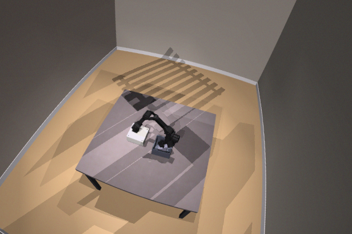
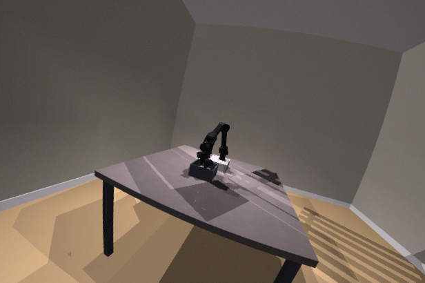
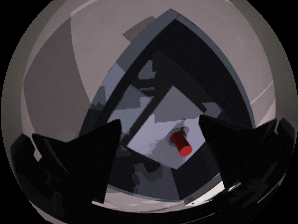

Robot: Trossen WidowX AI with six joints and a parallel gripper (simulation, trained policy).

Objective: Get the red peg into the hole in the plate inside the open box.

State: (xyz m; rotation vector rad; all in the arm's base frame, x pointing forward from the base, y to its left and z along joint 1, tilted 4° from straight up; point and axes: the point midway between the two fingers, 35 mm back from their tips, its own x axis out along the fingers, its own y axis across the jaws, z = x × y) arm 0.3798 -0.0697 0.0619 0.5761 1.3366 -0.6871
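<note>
The red peg [image 3: 183,146] stands in the hole of the light grey plate [image 3: 162,127] in the wrist view, its red end facing the camera. How deep it sits cannot be told. The plate lies at the bottom of the open blue-grey box [image 1: 160,153] [image 2: 201,173] [image 3: 117,75]. My gripper [image 3: 161,121] is open, with one finger on each side of the peg and visible gaps between them. In the top and exterior views the gripper [image 1: 166,146] is over and partly within the box opening, and the peg is hidden there.
The arm's white base block [image 1: 135,138] [image 2: 224,166] stands beside the box on the grey table [image 1: 126,177] [image 2: 152,186]. The box walls rise around the plate. Dark shadows cross the table top.
</note>
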